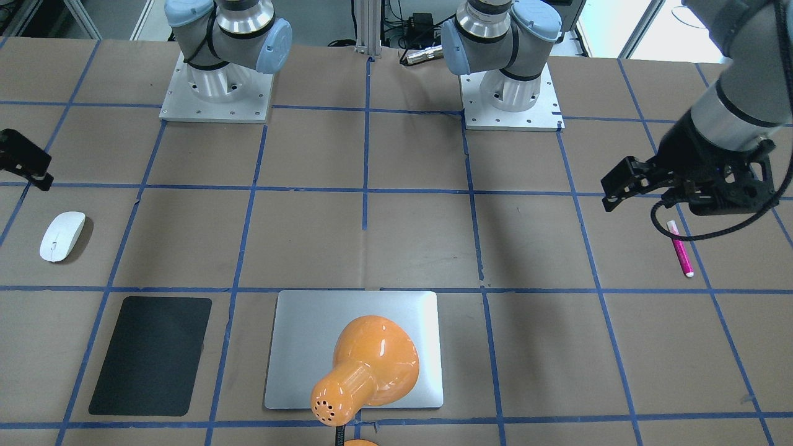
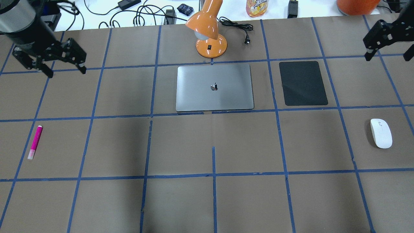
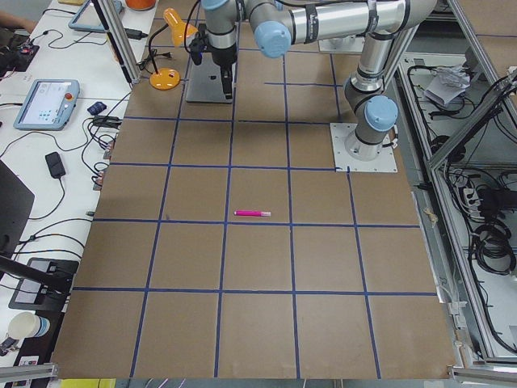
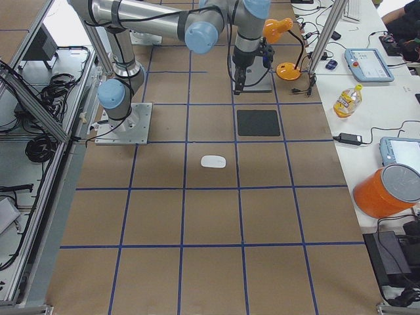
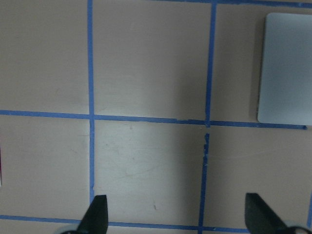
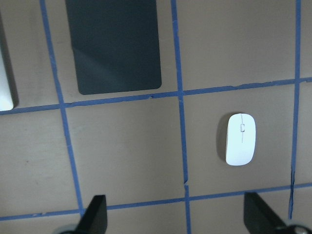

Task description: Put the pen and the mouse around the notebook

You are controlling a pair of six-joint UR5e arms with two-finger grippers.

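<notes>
step: nothing picked up yet; judged to be the reach for pick-up
left gripper (image 2: pixel 66 69): jaws wide apart, empty, hovering above the table
right gripper (image 2: pixel 386 56): jaws spread, empty, raised
pen: short slim magenta-pink marker (image 2: pixel 35 142), flat on the table at robot's left, well apart from the notebook
mouse: glossy white oval mouse (image 2: pixel 381 133), far right
notebook: flat silver-grey metal rectangle (image 2: pixel 214 87), centre back
how-to: turn the jaws across the pen barrel and grip mid-length; take the mouse across its narrow width, since the gloss may slip; set both just beside the notebook, avoiding the matte black mat (image 2: pixel 303 83) and orange desk lamp (image 2: pixel 210 32)
counts: pen 1, mouse 1, notebook 1, mat 1, lamp 1, grippers 2
</notes>
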